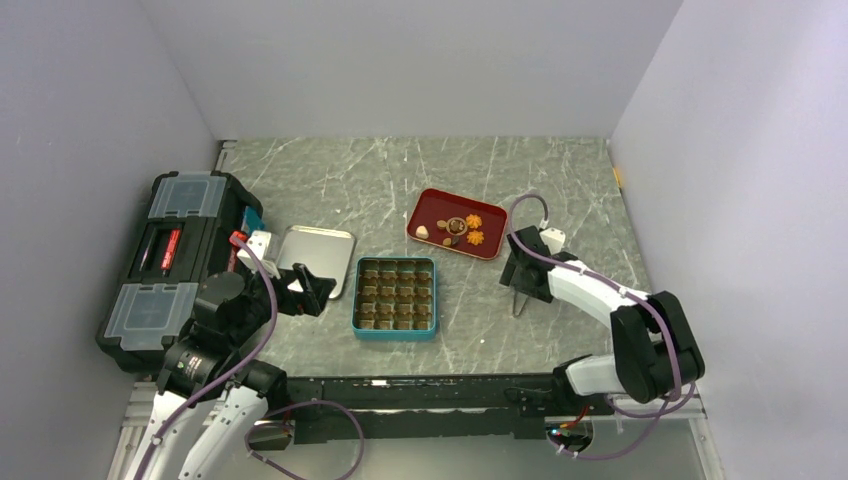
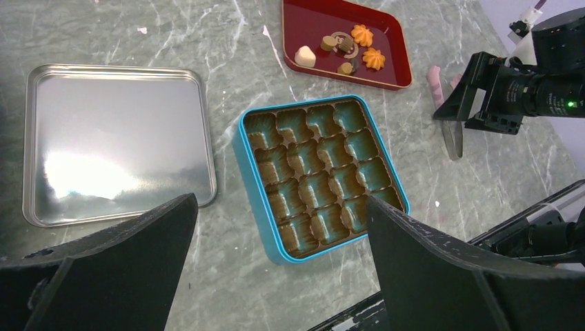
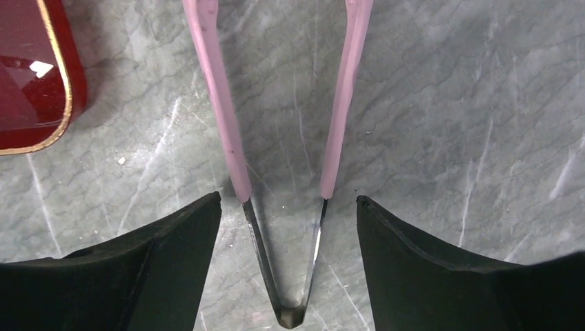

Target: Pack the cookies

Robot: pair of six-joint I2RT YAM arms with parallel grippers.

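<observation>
Cookies (image 1: 458,228) sit in the red tray (image 1: 435,205), at one o'clock from the teal tin (image 1: 394,336). Right jaws, spread, straddle the tongs (image 3: 227,131) without pinching; closing off-centre could skid them across the worktop (image 1: 330,180). Left jaws gape empty.

The desk (image 2: 227,69) is smooth grey stone-look with pale veins and a faint sheen. The lid (image 2: 110,145) is bare mirror-bright metal, the tin (image 2: 256,207) glossy teal with a shiny brown plastic-looking liner (image 2: 314,172), and the tray (image 2: 310,21) glossy dark red with a gilt rim. The tongs (image 3: 221,103) are bright metal with matt pink sleeves, and the right hand (image 3: 288,200) is matt black plastic.
</observation>
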